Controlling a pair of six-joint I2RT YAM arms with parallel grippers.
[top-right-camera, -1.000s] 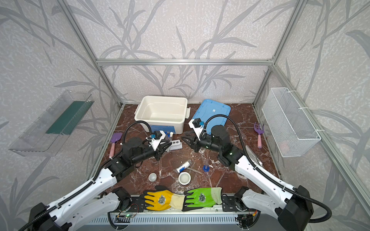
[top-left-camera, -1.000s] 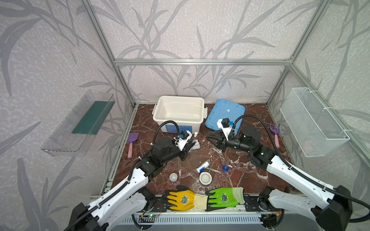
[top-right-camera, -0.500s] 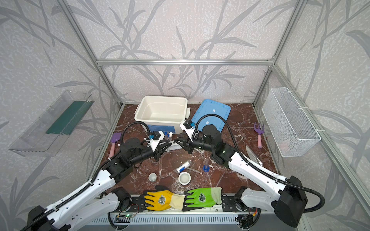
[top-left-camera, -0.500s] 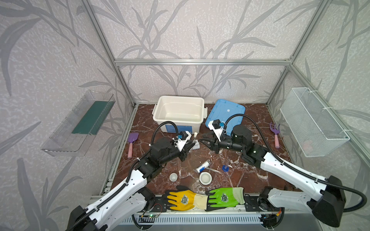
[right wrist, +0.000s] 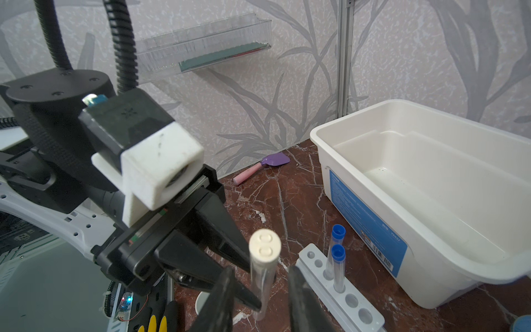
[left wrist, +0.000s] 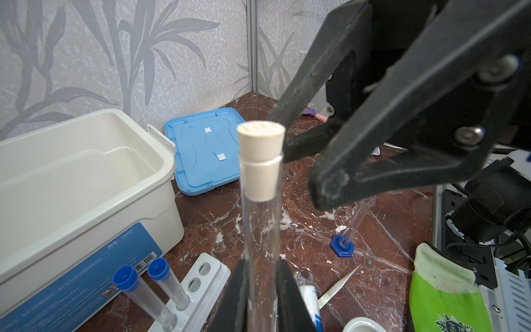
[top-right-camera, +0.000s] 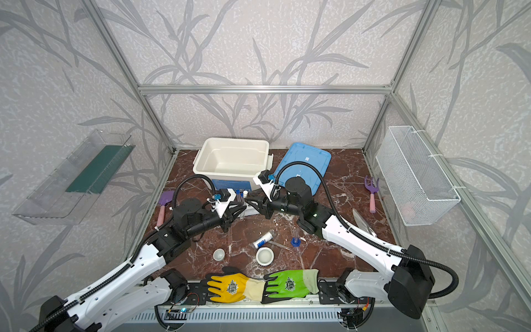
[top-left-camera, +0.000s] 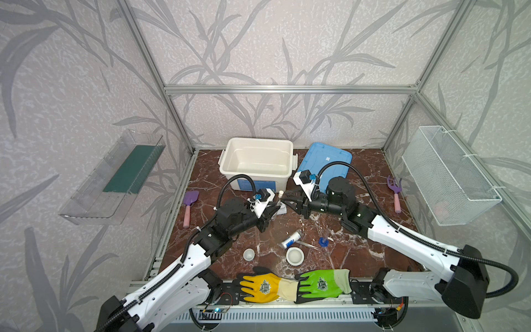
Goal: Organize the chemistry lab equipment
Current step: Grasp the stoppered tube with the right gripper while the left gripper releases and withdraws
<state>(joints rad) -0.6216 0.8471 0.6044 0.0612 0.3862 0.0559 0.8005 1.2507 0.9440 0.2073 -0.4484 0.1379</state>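
Left arm (top-left-camera: 184, 267), right arm (top-left-camera: 408, 244): white shells, black joints, ribbed black cables (right wrist: 123, 43), tapered black fingers (left wrist: 402, 115), silver screws (left wrist: 467, 135).

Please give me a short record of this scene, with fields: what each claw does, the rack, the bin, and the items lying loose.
left claw: shut on the white-stoppered tube, held upright
right claw: open, one finger on each side of that tube, gaps on both sides
rack: two blue-capped tubes standing in it, four holes free
white bin: empty
loose on table: vial, tweezers, blue-based vessel, small dish, larger dish
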